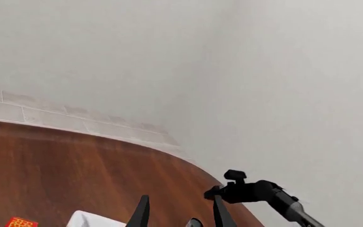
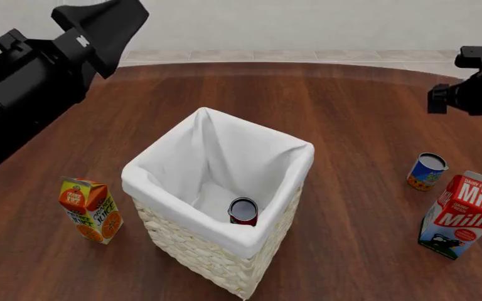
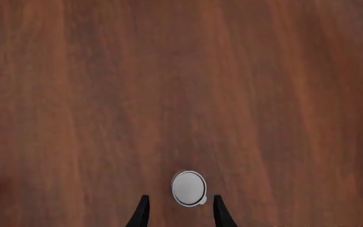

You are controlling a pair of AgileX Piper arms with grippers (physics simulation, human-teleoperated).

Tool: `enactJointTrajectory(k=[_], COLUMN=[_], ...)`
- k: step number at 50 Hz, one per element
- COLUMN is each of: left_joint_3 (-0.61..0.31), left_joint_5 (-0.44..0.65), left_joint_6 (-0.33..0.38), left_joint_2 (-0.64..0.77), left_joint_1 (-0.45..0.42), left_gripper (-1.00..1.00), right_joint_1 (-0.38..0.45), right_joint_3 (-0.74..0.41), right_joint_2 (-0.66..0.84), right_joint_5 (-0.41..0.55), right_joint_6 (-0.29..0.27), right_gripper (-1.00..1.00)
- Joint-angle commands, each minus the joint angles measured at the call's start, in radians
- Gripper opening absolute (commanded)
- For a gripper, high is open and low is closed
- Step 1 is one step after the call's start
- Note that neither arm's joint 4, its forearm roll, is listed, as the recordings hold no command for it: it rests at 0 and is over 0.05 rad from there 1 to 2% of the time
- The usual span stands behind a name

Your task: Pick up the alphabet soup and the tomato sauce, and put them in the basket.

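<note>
Both hands show parted, empty fingers: our right hand (image 3: 177,215) hangs above the blue-and-orange alphabet soup can (image 3: 188,188) on the brown wooden table (image 3: 106,94); our left hand (image 1: 180,215) is raised. We see the red tomato sauce can (image 2: 243,211) inside the cream wicker basket (image 2: 208,251).

Bright even light, soft shadows, sharp

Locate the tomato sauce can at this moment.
In the front view the tomato sauce stands inside the basket.
</note>
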Motion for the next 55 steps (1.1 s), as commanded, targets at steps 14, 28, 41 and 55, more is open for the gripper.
enactJointTrajectory(k=[14, 28, 41, 55], left_joint_3=[0.015, 0.015, 0.015, 0.057], left_joint_5=[-0.016, -0.016, -0.016, -0.06], left_joint_6=[-0.006, -0.006, -0.006, -0.02], left_joint_2=[0.002, 0.002, 0.002, 0.014], left_joint_1=[0.004, 0.004, 0.004, -0.007], left_gripper=[1.0, 1.0, 1.0, 1.0], right_joint_1=[-0.041, -0.017, -0.005, -0.018], right_joint_3=[0.023, -0.052, -0.046, -0.024], right_joint_2=[0.113, 0.18, 0.198, 0.22], right_joint_5=[-0.034, 0.04, 0.037, 0.011], right_joint_6=[-0.022, -0.037, -0.049, -0.062], right_gripper=[1.0, 1.0, 1.0, 1.0])
